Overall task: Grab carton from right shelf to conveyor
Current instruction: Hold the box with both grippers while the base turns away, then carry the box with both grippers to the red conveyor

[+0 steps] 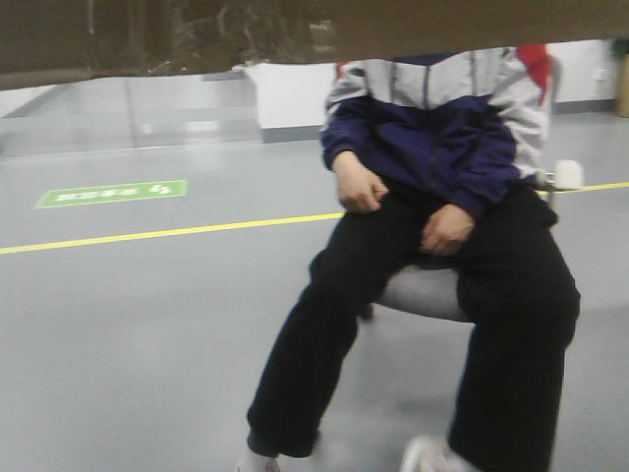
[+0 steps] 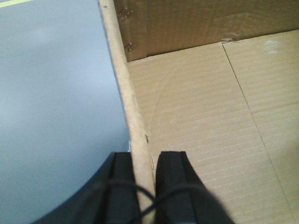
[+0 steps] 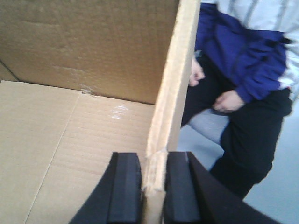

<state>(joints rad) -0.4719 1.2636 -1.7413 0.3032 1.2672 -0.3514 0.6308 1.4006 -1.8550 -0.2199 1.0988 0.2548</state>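
Left gripper (image 2: pixel 142 189) is clamped on the carton (image 2: pixel 201 116) side wall, one finger inside and one outside. Bare grey floor (image 2: pixel 56 93) lies outboard. Right gripper (image 3: pixel 153 191) is clenched on the opposite wall, whose edge is frayed at the grip. A seated person (image 3: pixel 243 70) is near, outboard. Green floor sign (image 1: pixel 111 193): writing unreadable.

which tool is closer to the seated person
Right. The right tool clamps the carton wall beside the seated person; the left tool clamps the opposite wall, only floor beyond.
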